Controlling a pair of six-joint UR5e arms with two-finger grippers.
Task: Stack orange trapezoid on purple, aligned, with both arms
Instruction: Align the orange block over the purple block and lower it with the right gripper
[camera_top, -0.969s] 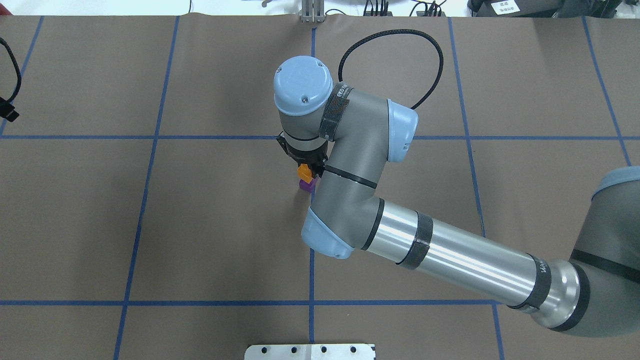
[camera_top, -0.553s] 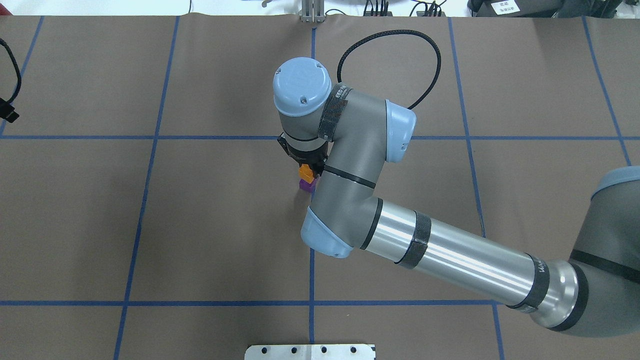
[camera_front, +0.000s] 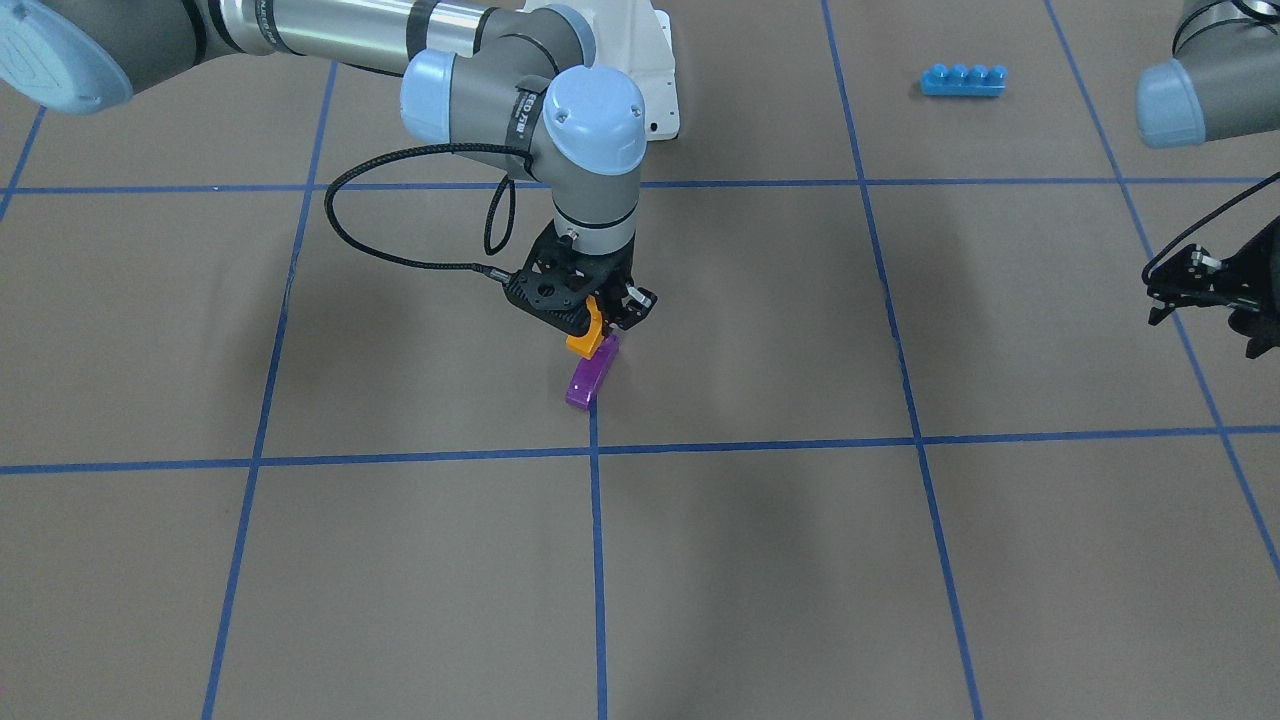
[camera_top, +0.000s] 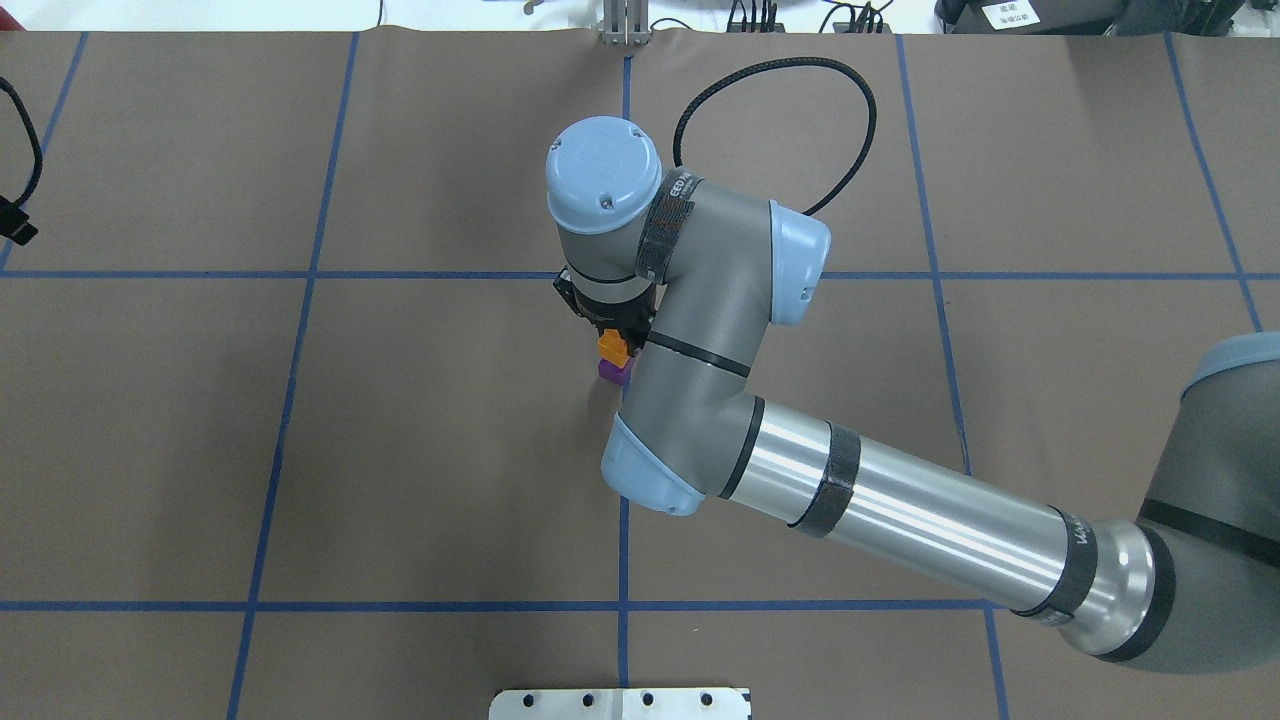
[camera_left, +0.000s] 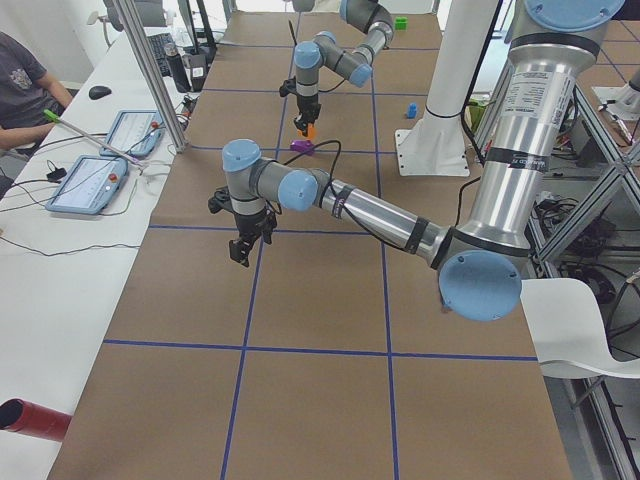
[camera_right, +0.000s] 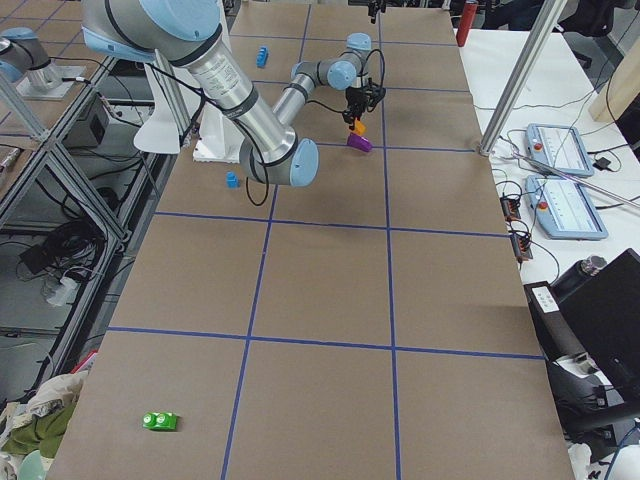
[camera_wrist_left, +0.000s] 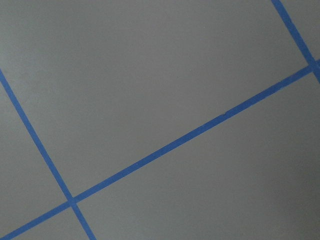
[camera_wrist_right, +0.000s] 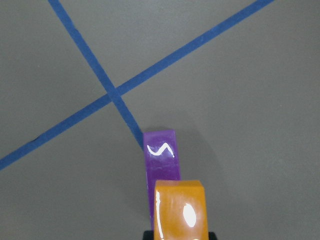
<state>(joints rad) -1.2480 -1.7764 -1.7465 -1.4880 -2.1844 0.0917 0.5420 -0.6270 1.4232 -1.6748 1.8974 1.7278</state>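
Right gripper (camera_front: 603, 318) clamps orange trapezoid (camera_front: 585, 338) just above purple brick (camera_front: 590, 376), over one end. Match slopes, centre on purple's stud, press straight down. Left gripper (camera_front: 1213, 290) well away from purple, aperture unclear.

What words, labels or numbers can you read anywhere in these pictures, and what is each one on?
"EED": on the black strap around the right arm; the characters after it are blurred.
Grey lettering further down that arm: too blurred to read.
White label in the overhead view's top right corner: too small to read.
Purple brick: a white squiggle only, no readable letters.
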